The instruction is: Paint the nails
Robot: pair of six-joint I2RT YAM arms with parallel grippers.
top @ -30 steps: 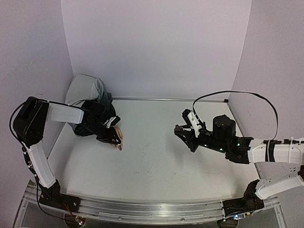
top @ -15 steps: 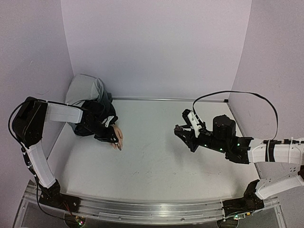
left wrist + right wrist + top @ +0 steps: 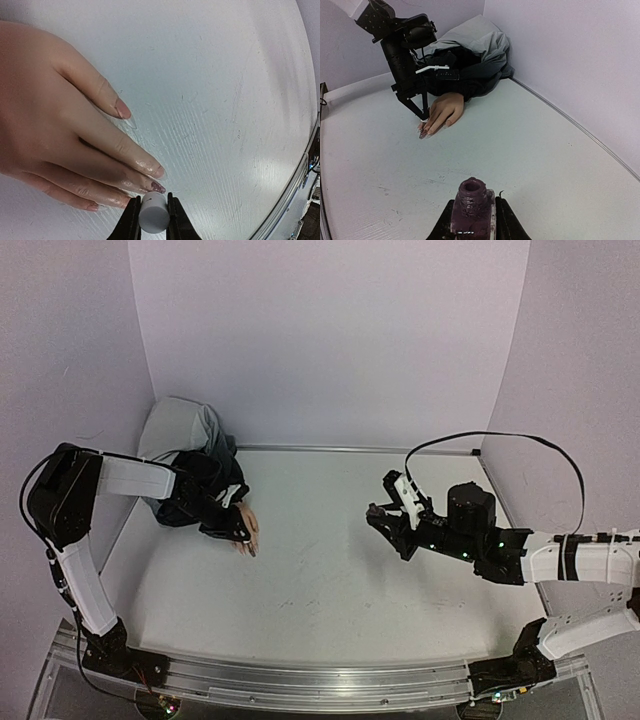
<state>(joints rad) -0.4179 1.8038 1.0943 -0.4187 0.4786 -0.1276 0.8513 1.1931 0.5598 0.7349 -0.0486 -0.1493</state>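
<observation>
A white table stood walled on three sides, seen from above. At 3 o'clock the right gripper was clamped on an uncapped bottle, held upright above the table. The glass and the open neck were dark purple, and how much polish was inside could not be read. At 9 o'clock a peach mannequin hand lay palm down, fingers pointing towards 5 o'clock. Its wrist ran into a black sleeve, bunched with grey cloth in the 10 o'clock corner. The left gripper was closed on a small white cap, just beside the fingertips. The nails were long: the one nearest the cap showed glossy purple, and another further along the fingers showed a darker tint. The other three in view looked bare or clear. Anything below the cap was hidden behind it, and whether it touched a nail could not be told. Bare table lay open between the two grippers from centre to 6 o'clock, where a metal rail edged the near side. The left wrist view cut off the hand's wrist. The right wrist view cut off the bottle's base.
</observation>
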